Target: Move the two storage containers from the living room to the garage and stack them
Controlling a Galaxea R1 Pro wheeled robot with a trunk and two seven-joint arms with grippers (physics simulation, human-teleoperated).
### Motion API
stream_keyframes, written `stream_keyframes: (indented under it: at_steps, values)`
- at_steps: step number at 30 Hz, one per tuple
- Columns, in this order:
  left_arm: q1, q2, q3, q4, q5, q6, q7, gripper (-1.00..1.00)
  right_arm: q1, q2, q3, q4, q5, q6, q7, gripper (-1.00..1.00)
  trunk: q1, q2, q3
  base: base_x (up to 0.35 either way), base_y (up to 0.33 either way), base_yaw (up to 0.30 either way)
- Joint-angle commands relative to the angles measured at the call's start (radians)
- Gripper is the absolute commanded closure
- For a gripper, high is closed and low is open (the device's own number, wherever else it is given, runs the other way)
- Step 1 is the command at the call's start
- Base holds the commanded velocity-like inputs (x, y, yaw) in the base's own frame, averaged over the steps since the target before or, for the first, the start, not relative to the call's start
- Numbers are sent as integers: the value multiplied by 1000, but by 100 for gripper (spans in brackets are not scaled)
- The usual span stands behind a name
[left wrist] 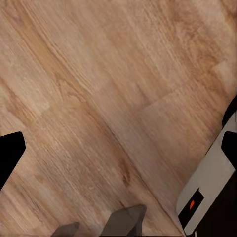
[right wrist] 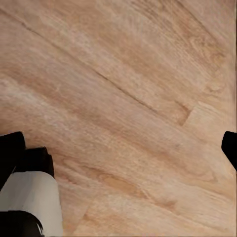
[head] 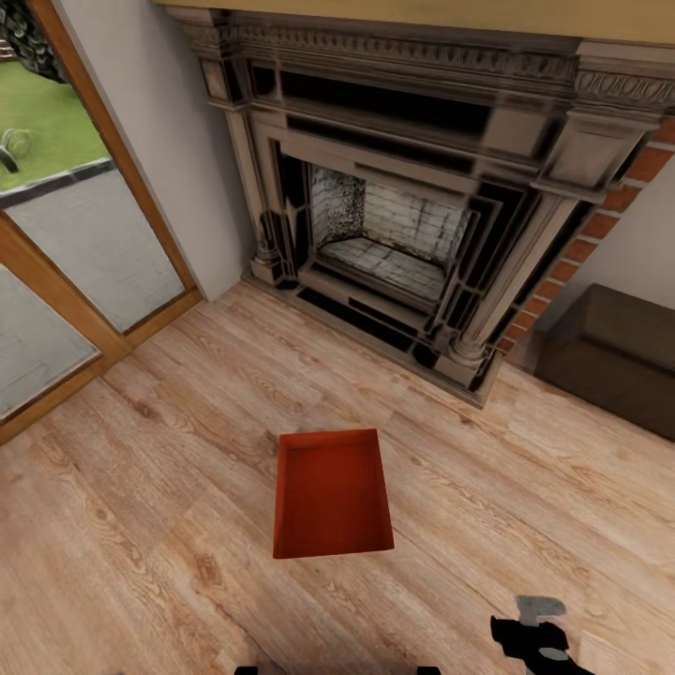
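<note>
Our right gripper (head: 532, 630) shows low in the head view, near the frame's bottom edge and off to the right of the orange-red storage container (head: 332, 492), well apart from it and touching nothing. We see its black body and a grey fingertip pointing up the frame; whether its jaws are parted we cannot tell. In our right wrist view, black finger edges sit at both sides with bare wood between them. Our left wrist view likewise shows a black finger edge and grey tips over the planks.
</note>
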Motion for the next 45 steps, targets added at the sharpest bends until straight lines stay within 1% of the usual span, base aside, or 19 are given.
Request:
stream_keyframes:
  at_steps: [1,4,5,6,7,8,9,12,13,15,16,17,18,21,24,27,30,38,45]
  values:
    - [-10,-1,0,-13,10,25,8,-100,-22,6,6,-2,-9,-2,-13,-100,0,-1,-1,0,0,0]
    - [-75,-13,0,-31,9,73,18,-100,-91,28,5,-3,-10,-4,-36,-100,0,-1,-1,0,0,0]
    - [-133,-41,0,-28,6,90,20,-100,-129,39,6,-3,-10,-5,-44,-100,0,-1,-1,0,0,0]
    - [-151,-53,-1,-27,4,92,21,-100,-138,44,7,-4,-9,-5,-46,-100,0,-1,-1,0,0,0]
    - [-181,-82,-2,-29,-1,96,21,-100,-152,60,8,-4,-8,-6,-48,-100,0,-1,-1,0,0,0]
    - [-229,-145,-5,-44,-5,94,21,-100,-167,103,11,-4,-6,-11,-51,-100,0,-1,-1,0,0,0]
    - [-256,-176,-6,-54,-7,90,21,-100,-171,121,12,-5,-6,-14,-52,-100,0,-1,-1,0,0,0]
    - [-316,-233,-10,-66,-10,85,21,-100,-175,148,14,-13,-4,-17,-52,-100,0,-1,-1,0,0,0]
    - [-350,-283,-12,-71,-22,78,21,-100,-175,182,19,-33,3,-17,-52,-100,0,-1,-1,0,0,0]
    - [-365,-328,-16,-72,-65,59,22,-100,-176,228,26,-43,30,-17,-52,-100,0,-1,-1,0,0,0]
    - [-370,-355,-27,-74,-124,41,25,-100,-176,260,35,-46,72,-18,-51,-100,0,-1,-1,0,0,0]
    - [-371,-368,-36,-72,-168,32,27,-100,-176,275,39,-47,104,-18,-51,-100,0,-1,-1,0,0,0]
    - [-373,-377,-42,-69,-207,26,28,-100,-176,285,41,-47,130,-19,-51,-100,0,-1,-1,0,0,0]
    - [-375,-390,-50,-69,-285,15,29,-100,-176,299,40,-48,175,-19,-55,-100,0,-1,-1,0,0,0]
    - [-376,-389,-50,-75,-288,14,30,-100,-176,299,29,-47,174,-18,-56,-100,0,-1,-1,0,0,0]
    - [-376,-388,-48,-78,-287,14,31,-100,-176,300,-20,-46,174,-10,-56,-100,0,-1,-1,0,0,0]
    - [-376,-388,-47,-78,-286,13,31,-100,-176,300,-42,-46,176,-5,-56,-100,0,-1,-1,0,0,0]
    - [-376,-387,-42,-79,-284,12,31,-100,-176,302,-48,-50,178,-13,-54,-100,0,-1,-1,0,0,0]
    - [-376,-384,-41,-68,-281,-45,31,-100,-176,299,-48,-112,176,30,-56,-100,0,-1,-1,0,0,0]
